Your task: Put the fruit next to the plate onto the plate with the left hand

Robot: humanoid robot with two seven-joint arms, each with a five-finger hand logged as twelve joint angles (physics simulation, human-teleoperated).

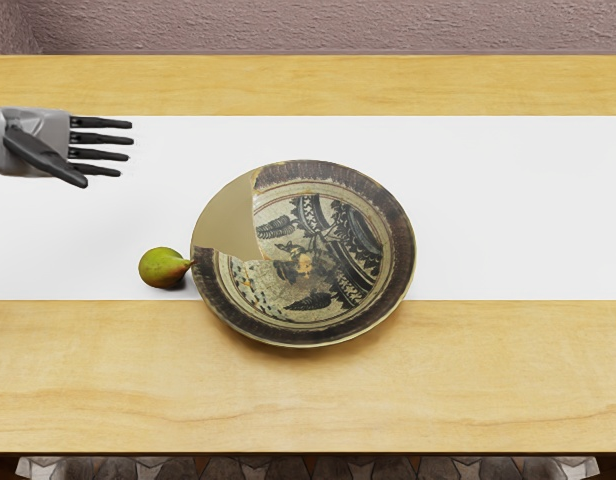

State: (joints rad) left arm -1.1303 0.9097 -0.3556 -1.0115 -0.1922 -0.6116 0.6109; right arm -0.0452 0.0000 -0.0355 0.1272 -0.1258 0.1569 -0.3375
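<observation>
The left hand [73, 148] hovers with fingers spread, holding nothing. The fig [164, 267] lies below and right of it, long axis sideways, stem touching the plate [393, 215] rim.

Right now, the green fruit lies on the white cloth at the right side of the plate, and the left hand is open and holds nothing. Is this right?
Not quite. The head view shows the green fruit at the left side of the plate, not the right. The rest holds: it lies on the white cloth, and the left hand is open and holds nothing.
</observation>
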